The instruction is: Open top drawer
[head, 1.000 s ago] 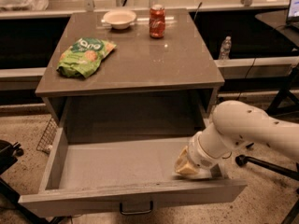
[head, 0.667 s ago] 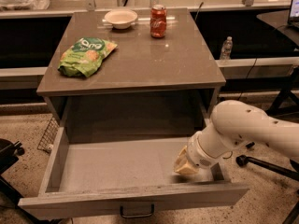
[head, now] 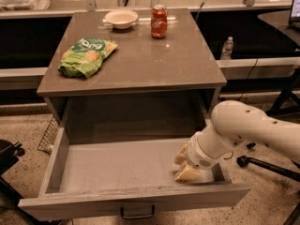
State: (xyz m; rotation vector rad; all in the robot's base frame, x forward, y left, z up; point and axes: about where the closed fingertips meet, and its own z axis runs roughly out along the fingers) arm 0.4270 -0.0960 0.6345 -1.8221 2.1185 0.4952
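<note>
The top drawer (head: 126, 165) is pulled far out from under the grey cabinet top (head: 140, 55). Its grey box interior shows and nothing lies in it. Its flat front (head: 75, 205) faces the camera, with a small dark bar handle (head: 137, 213) at the bottom edge. My gripper (head: 185, 165) hangs from the white arm (head: 253, 130) inside the drawer's right front corner, close to the front panel and the right wall. Its pale fingers (head: 187, 173) point down toward the drawer floor.
On the cabinet top lie a green snack bag (head: 86, 55), a white bowl (head: 121, 18) and a red soda can (head: 159, 21). A water bottle (head: 227, 47) stands behind on the right. A dark chair base (head: 9, 158) is at the left, another chair base (head: 262, 165) at the right.
</note>
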